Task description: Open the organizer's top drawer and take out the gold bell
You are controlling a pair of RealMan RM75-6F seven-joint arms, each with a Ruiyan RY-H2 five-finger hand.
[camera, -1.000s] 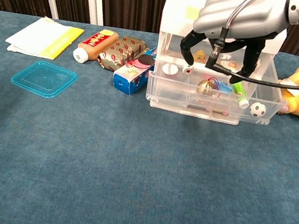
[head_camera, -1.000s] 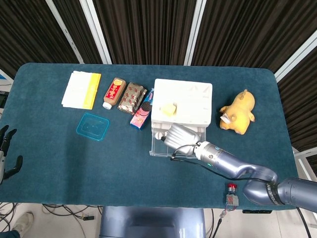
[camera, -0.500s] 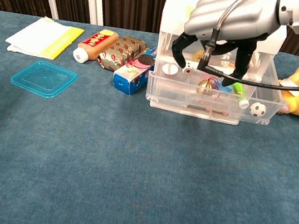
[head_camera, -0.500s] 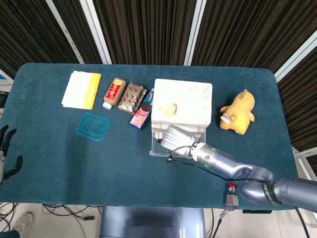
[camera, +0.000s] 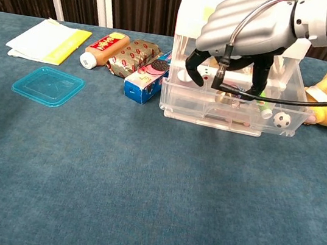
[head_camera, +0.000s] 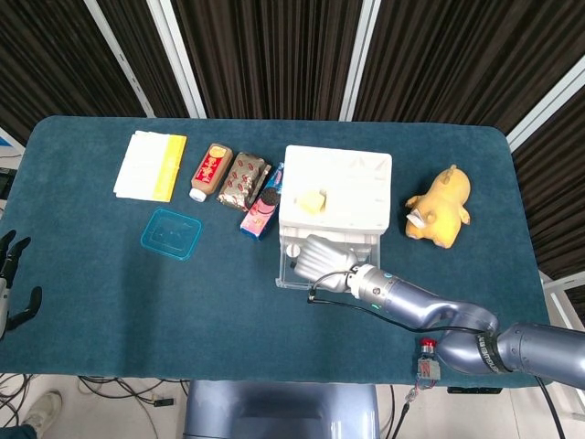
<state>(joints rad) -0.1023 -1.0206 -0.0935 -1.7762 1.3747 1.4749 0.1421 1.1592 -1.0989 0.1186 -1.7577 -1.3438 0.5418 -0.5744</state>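
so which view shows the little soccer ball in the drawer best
The chest view: it looks through the drawer's clear front, so the soccer ball shows plainly at the drawer's right end, clear of the right hand. In the head view I cannot make the ball out in the open drawer.

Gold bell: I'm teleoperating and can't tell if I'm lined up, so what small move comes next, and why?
Probably lower the right hand slightly and close its fingers on the gold bell. The drawer is already open, and the fingers hang right over the bell, apparently not yet gripping it.
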